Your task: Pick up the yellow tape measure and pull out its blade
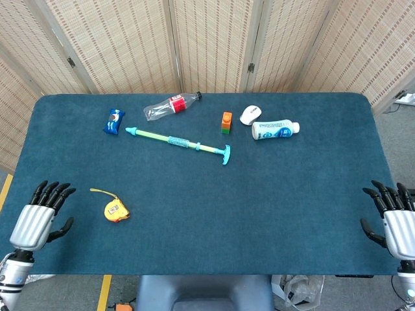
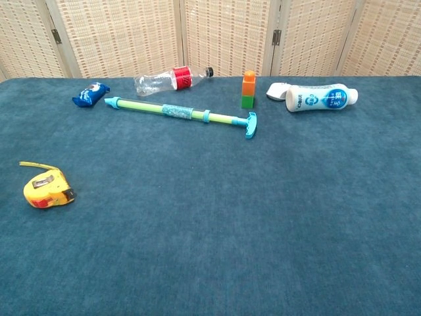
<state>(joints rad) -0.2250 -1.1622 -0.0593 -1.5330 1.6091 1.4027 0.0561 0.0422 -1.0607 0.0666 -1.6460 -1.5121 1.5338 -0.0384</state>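
A worktop (image 1: 272, 214) covered in dark teal, carpet-like cloth fills most of both views. Behind its far edge stands a folding screen (image 1: 214, 42) of woven, straw-coloured panels set in pale frames, with small dark hinges at the joins. In the head view, grey floor (image 1: 402, 139) shows to the right of the worktop, and a yellow line (image 1: 104, 291) is marked on the floor at the lower left. The light is even and soft, with only faint shadows.
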